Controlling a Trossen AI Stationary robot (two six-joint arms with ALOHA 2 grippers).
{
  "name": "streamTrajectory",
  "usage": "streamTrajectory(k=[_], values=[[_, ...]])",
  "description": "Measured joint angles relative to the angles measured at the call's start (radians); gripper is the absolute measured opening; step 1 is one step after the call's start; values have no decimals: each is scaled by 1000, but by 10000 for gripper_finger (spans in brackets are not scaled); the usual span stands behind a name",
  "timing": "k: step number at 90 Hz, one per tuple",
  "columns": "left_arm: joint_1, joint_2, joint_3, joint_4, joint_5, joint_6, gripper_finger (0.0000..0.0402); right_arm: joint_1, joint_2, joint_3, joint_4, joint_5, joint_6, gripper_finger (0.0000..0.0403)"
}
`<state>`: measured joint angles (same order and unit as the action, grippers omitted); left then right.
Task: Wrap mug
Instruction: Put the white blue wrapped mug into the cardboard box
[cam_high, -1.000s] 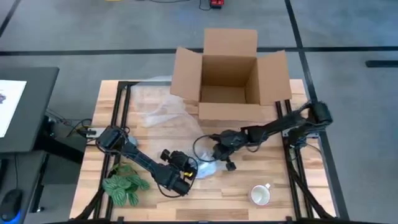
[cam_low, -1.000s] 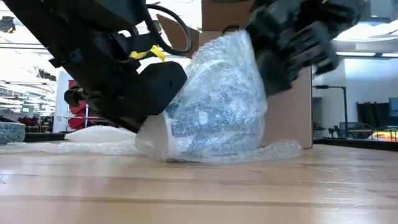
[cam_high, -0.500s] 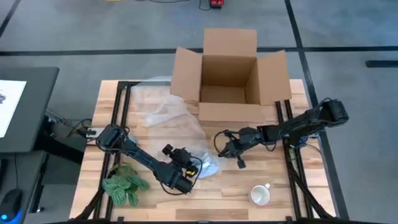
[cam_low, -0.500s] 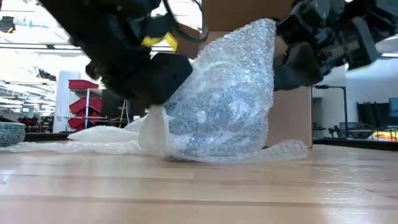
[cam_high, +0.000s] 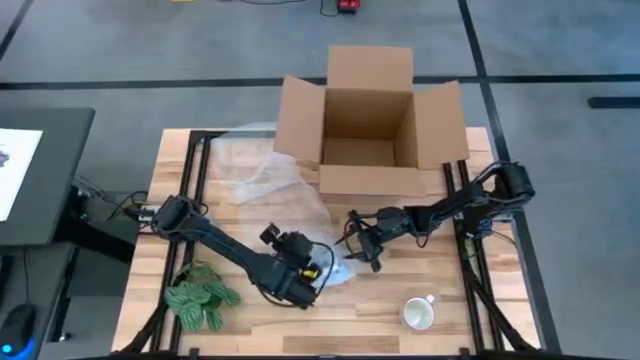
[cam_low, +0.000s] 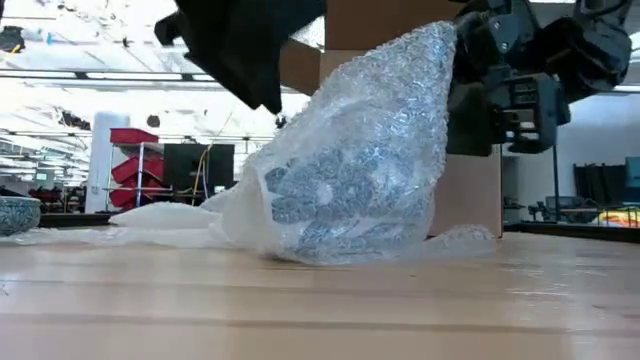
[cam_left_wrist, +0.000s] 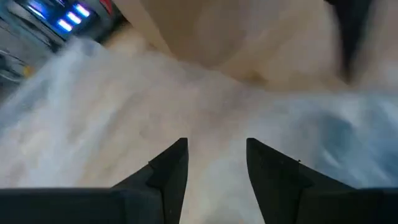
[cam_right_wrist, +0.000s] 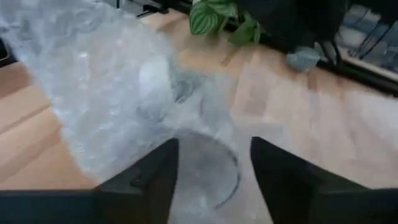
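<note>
While wrap is loose: mug bundle (cam_low: 350, 180) sits mid-desk (cam_high: 450, 310), toward the front edge.
Right tool (cam_high: 362, 247): fingers parted, touching the bubble wrap's raised corner, likely to fold it over.
Left tool (cam_high: 300, 285): fingers parted, holding nothing, just beside the bundle.
Spare mug (cam_high: 418, 313): front right, unwrapped.

Bare tabletop (cam_high: 370, 300) between bubble-wrapped bundle (cam_high: 335, 262) and white mug (cam_high: 418, 314).

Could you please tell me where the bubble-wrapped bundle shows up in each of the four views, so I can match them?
High view: bubble-wrapped bundle, lower centre, between both grippers.
Low view: centre, filling the middle.
Left wrist view: blurred pale mass; cannot tell for sure.
Right wrist view: across the picture, ahead of the jaws.
Shared landmark: cardboard box, behind the bundle in the low view.
</note>
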<state>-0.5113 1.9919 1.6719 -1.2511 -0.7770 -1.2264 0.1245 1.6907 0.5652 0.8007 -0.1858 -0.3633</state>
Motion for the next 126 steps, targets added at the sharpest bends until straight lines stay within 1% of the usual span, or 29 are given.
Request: streamTrajectory(k=[6, 11, 19, 29, 40, 54, 64, 73, 83, 91, 99, 106, 114, 126], values=[[-26, 0, 9, 19, 85, -13, 141, 5, 44, 34, -5, -26, -29, 229], [-51, 1, 9, 6, 119, -78, 141, 9, 85, 71, -10, -41, -50, 234], [-97, 3, -21, 1, 123, -202, 141, 18, 144, 128, -14, -46, -78, 234], [-145, 5, -97, 34, 118, -349, 141, 20, 203, 197, -40, -46, -99, 227], [-174, 5, -201, 135, 58, -451, 141, 19, 247, 252, -42, -46, -99, 216], [-171, 1, -332, 272, -64, -482, 141, 19, 262, 303, -77, -54, -101, 208], [-146, 6, -380, 297, -121, -496, 141, 20, 262, 343, -140, -72, -116, 201], [-125, 6, -394, 305, -136, -481, 141, 20, 262, 363, -185, -80, -123, 189], [-100, 6, -394, 308, -136, -438, 141, 21, 262, 375, -217, -61, -83, 158], [-91, 6, -390, 298, -137, -410, 141, 21, 262, 378, -232, -9, -46, 118], [-92, 6, -347, 237, -143, -408, 141, 20, 261, 380, -245, 36, -22, 67], [-100, 5, -277, 111, -145, -431, 141, 13, 251, 381, -274, 46, -3, 25], [-117, 4, -180, -44, -147, -456, 141, 2, 213, 380, -342, 58, 27, 18], [-147, 2, -33, -233, -170, -471, 141, -4, 98, 377, -495, 100, 39, 18]])
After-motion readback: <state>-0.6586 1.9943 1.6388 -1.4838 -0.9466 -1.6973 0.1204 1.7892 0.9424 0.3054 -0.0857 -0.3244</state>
